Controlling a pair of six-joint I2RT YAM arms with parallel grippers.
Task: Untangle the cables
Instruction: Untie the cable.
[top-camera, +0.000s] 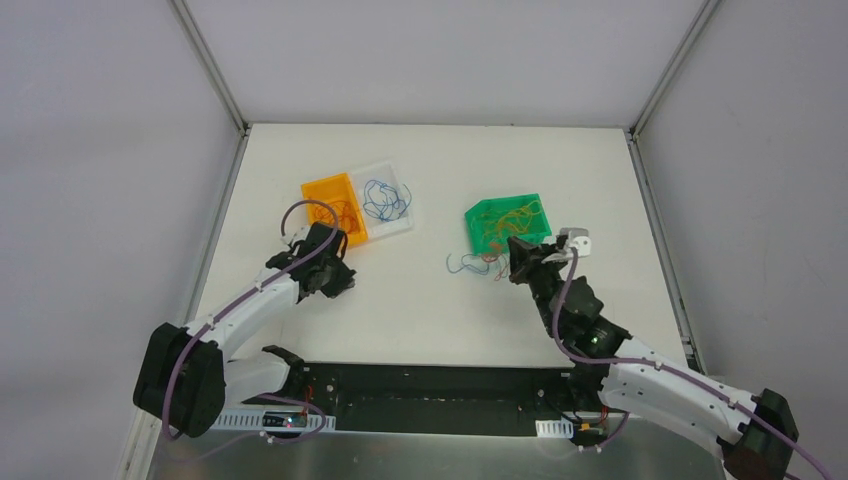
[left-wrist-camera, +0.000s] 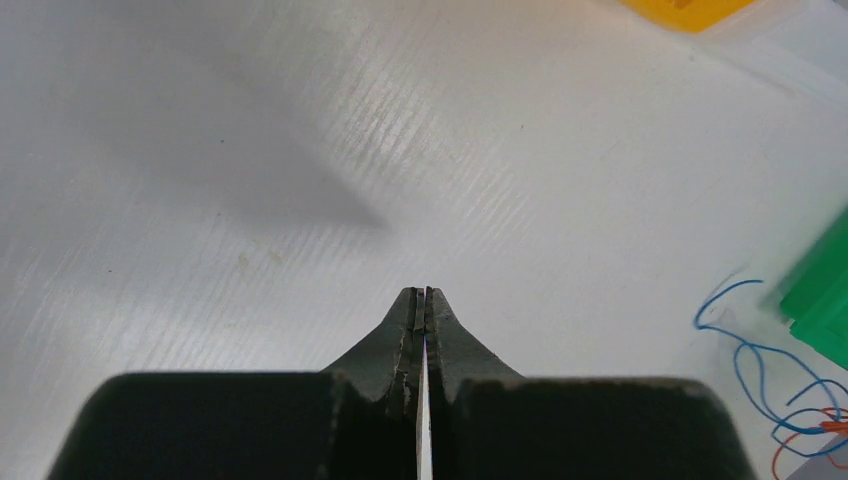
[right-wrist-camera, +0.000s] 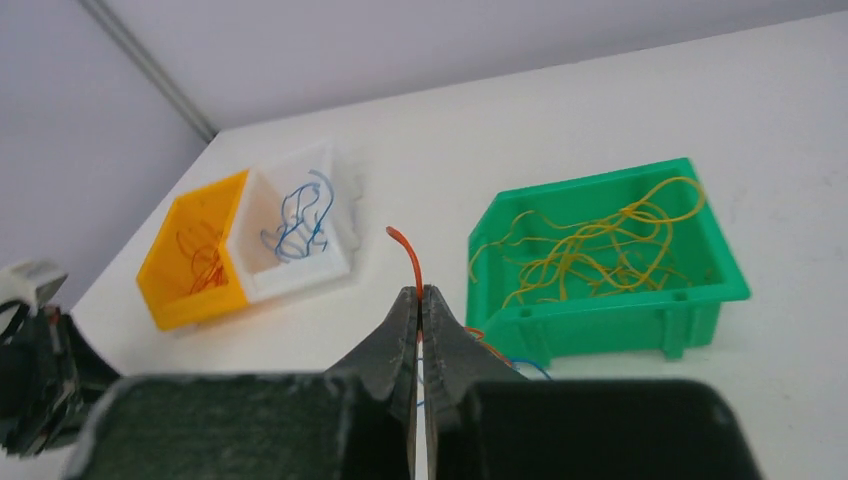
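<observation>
The right pincer (right-wrist-camera: 420, 292) pinches one orange wire (right-wrist-camera: 405, 250), likely featherlight, limp and springy, best gripped near a free end; the left pincer (left-wrist-camera: 425, 293) is pressed together.

3 bins: 1 orange bin (top-camera: 333, 205), 1 white bin (top-camera: 385, 197), 1 green bin (top-camera: 507, 222). 2 tools: left tool (left-wrist-camera: 426, 293), right tool (right-wrist-camera: 420, 291); cables (right-wrist-camera: 413, 262) too tangled to count.

Nothing legible

We read no lettering, label, brand or number on the orange bin (top-camera: 320, 190), white bin (top-camera: 400, 224), green bin (top-camera: 474, 216) or table (top-camera: 420, 300).
</observation>
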